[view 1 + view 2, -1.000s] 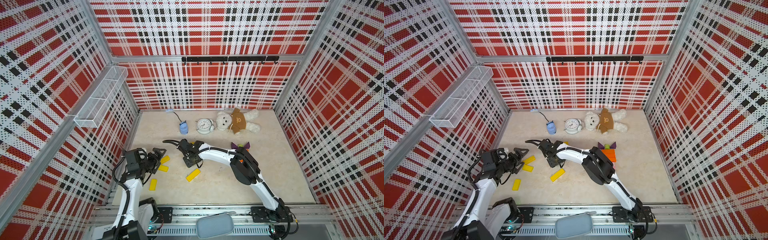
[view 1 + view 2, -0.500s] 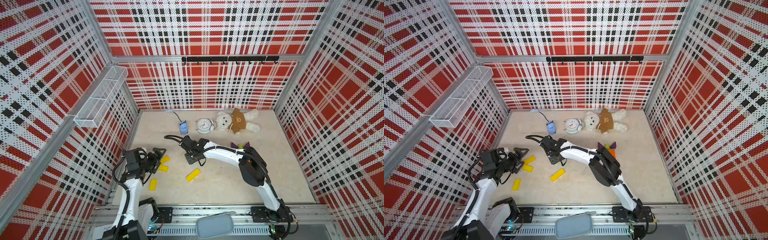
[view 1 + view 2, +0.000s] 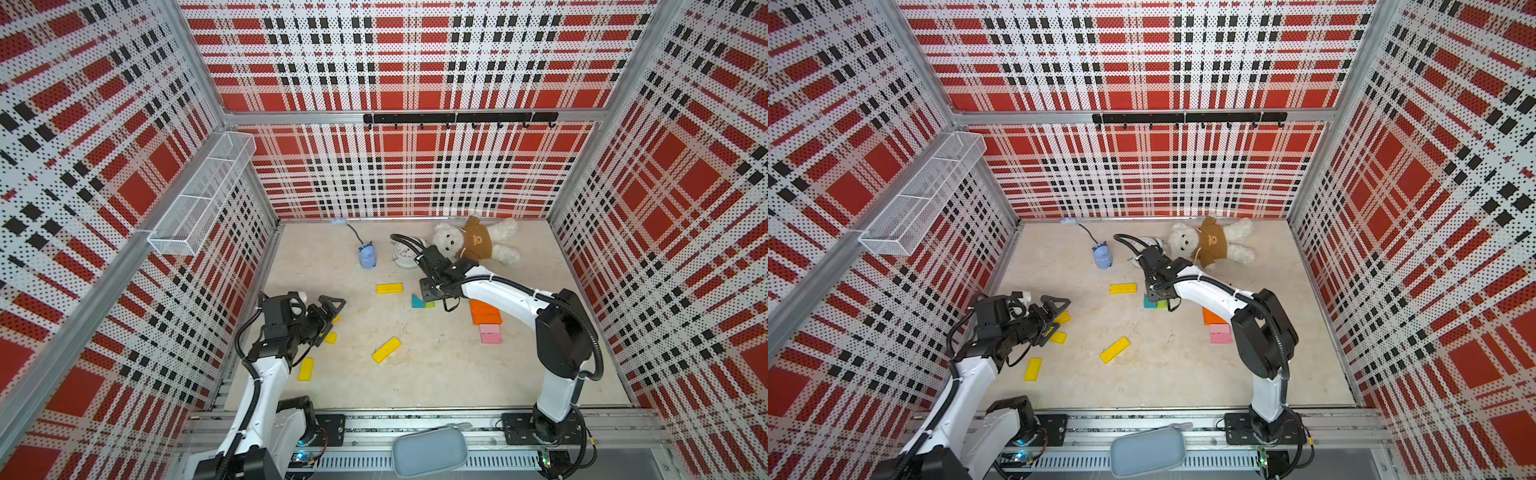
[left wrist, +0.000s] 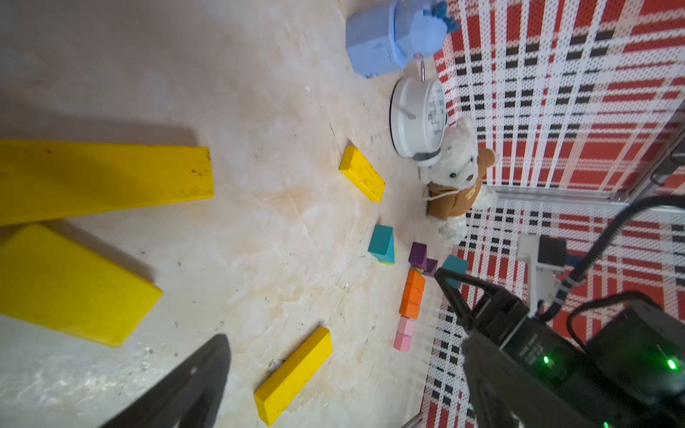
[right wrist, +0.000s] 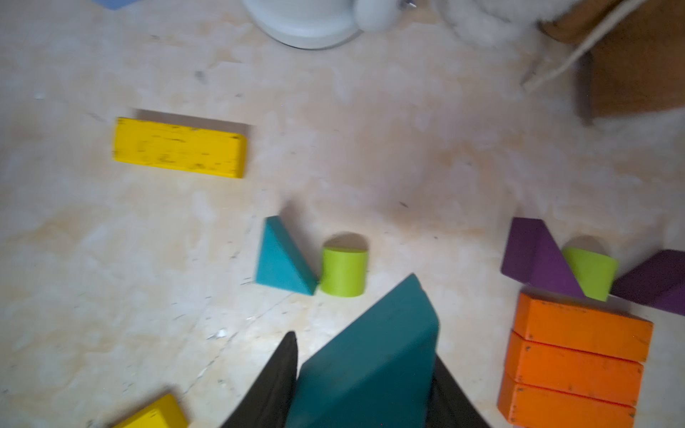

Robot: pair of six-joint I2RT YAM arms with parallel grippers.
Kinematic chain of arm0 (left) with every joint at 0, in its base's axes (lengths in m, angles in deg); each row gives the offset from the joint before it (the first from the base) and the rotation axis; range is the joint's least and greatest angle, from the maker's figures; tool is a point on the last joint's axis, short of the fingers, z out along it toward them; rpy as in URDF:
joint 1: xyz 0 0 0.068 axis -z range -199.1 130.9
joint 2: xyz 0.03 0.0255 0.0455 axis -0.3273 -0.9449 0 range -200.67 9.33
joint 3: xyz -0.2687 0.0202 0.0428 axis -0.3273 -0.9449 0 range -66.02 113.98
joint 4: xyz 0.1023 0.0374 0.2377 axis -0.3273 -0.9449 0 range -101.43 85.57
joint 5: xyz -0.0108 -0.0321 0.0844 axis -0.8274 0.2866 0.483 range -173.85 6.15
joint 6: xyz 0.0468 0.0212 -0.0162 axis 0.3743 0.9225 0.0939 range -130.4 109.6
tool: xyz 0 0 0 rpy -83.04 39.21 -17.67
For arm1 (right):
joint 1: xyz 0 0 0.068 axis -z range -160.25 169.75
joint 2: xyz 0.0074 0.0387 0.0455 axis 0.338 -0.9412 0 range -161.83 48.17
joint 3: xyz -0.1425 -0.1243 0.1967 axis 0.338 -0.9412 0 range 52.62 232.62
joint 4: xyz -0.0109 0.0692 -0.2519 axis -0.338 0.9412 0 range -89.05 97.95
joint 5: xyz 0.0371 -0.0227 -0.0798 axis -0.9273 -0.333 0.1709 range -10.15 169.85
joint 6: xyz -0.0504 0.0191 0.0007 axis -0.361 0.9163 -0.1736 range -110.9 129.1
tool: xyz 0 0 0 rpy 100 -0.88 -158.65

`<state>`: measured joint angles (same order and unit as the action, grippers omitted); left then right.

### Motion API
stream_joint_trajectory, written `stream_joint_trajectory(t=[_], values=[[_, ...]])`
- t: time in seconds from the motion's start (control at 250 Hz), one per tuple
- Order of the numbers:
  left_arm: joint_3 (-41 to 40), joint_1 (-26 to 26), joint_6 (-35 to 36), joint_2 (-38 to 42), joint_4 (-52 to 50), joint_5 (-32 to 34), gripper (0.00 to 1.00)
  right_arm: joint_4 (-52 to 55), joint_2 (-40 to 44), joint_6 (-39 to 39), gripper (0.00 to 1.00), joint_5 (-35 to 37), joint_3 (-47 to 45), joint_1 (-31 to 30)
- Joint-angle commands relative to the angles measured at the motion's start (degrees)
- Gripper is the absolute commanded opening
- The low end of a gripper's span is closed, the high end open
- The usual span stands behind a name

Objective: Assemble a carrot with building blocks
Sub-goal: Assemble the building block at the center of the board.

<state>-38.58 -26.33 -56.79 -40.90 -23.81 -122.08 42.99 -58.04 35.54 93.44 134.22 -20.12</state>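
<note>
pale tabletop (image 3: 436, 374) with scattered blocks (image 3: 386, 350), clock (image 3: 402, 254), teddy (image 3: 473, 243)

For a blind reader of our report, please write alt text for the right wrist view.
The right gripper is shut on a dark teal block over the table. Beyond lie a teal triangle beside a lime stub, a yellow bar, and three orange bars packed together, with purple triangles and a second lime stub at their end.
</note>
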Motion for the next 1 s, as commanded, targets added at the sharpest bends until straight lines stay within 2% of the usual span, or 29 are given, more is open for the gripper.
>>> stream_joint_trajectory(t=[0.0,0.112,0.412,0.853,0.997], values=[[2.3,4.4,0.8,-0.4,1.4,2.0,0.99,-3.2,0.5,0.7,0.45,-1.4,-2.9,1.8],[2.0,6.4,1.1,-0.9,1.4,1.4,1.00,-4.9,-1.1,1.3,0.45,-2.1,-3.9,2.9],[0.8,6.7,1.5,1.5,0.4,2.7,1.00,-8.6,-4.9,2.9,0.45,-1.7,-5.2,3.9],[0.8,6.7,1.6,0.1,0.1,3.1,1.00,-8.6,-6.7,1.2,0.47,-2.8,-5.2,4.6],[0.9,6.5,1.6,-0.3,0.1,2.9,0.99,-8.6,-7.4,1.0,0.48,-5.2,-5.5,4.6]])
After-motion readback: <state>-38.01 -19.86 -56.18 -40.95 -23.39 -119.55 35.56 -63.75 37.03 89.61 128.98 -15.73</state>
